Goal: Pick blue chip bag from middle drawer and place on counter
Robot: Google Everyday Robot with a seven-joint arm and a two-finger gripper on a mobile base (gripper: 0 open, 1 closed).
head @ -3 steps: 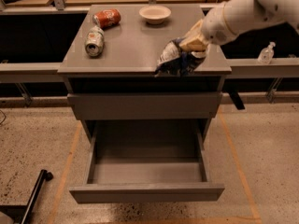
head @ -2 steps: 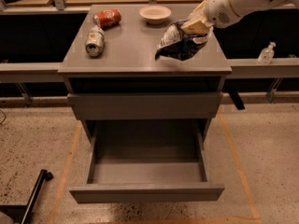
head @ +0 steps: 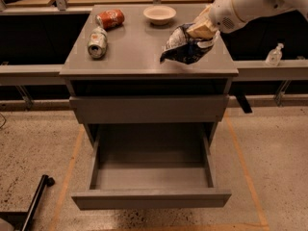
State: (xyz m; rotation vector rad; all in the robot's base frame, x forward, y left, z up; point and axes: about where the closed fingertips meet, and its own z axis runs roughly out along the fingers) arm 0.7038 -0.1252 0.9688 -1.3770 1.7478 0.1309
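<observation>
The blue chip bag (head: 185,46), dark blue with silvery patches, hangs over the right part of the counter (head: 139,52). My gripper (head: 202,30) comes in from the upper right and is shut on the top of the bag. The bag's lower edge is at or just above the counter surface; I cannot tell whether it touches. The middle drawer (head: 150,177) is pulled out at the bottom of the grey cabinet, and nothing shows inside it.
A red can (head: 109,19) and a silver can (head: 97,42) lie on the counter's left part. A white bowl (head: 159,14) stands at the back middle. A closed drawer front (head: 148,109) sits above the open drawer. A small bottle (head: 273,55) stands on the right ledge.
My gripper has carried the blue chip bag a little back from the front edge and over the counter's right part, then held about still.
</observation>
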